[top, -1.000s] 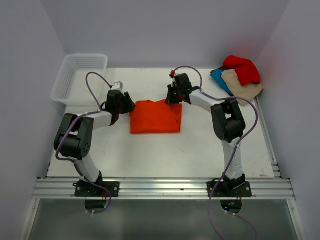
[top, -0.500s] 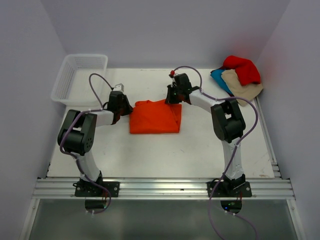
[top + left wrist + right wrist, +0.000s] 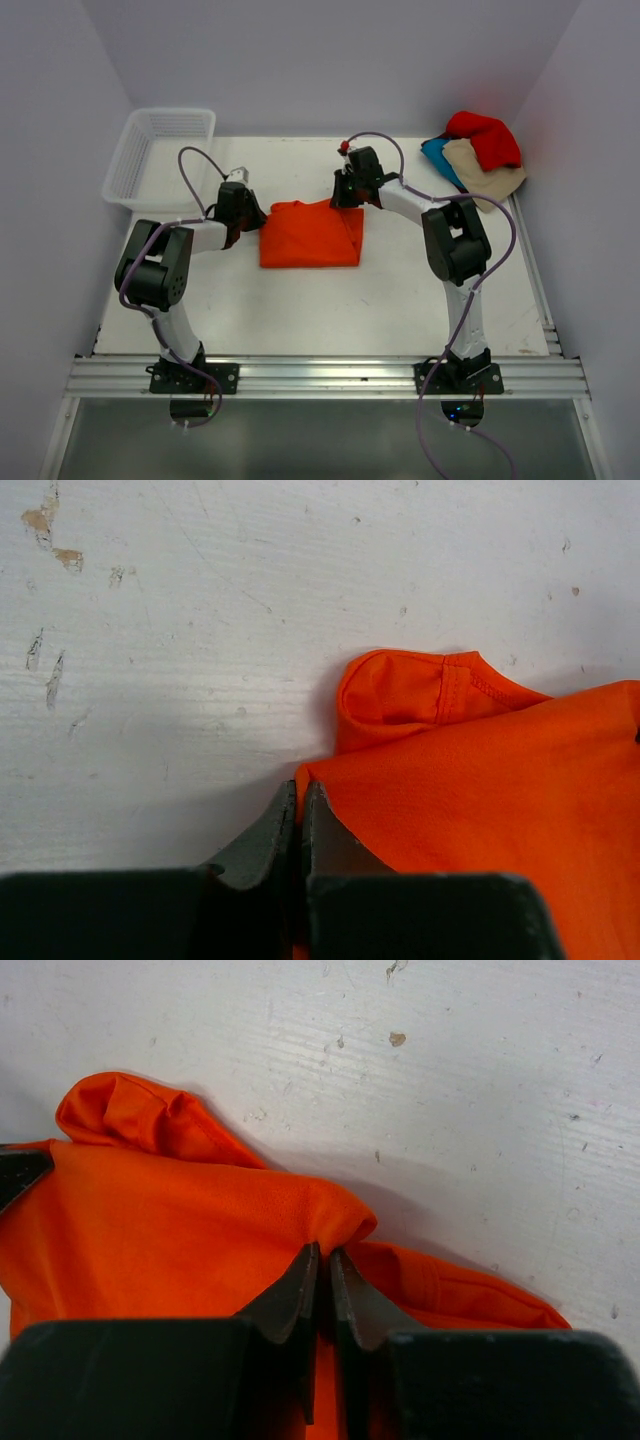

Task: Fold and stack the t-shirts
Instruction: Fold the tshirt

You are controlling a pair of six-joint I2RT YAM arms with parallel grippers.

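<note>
The bright orange t-shirt (image 3: 311, 233) lies folded into a rough rectangle in the middle of the table. My left gripper (image 3: 252, 213) is shut on its far left corner (image 3: 320, 780); a sleeve fold (image 3: 400, 685) lies just beyond the fingertips. My right gripper (image 3: 349, 196) is shut on its far right edge (image 3: 330, 1222), with cloth pinched between the jaws. Red (image 3: 484, 137), beige (image 3: 483, 167) and teal-blue (image 3: 438, 156) t-shirts lie heaped at the back right corner.
A white plastic mesh basket (image 3: 160, 155) stands at the back left, tilted over the table's edge. Walls close in on the left, back and right. The table (image 3: 300, 300) is white and scuffed.
The left arm's elbow has shifted slightly toward the middle since one second ago. The orange shirt and the right arm have not visibly moved.
</note>
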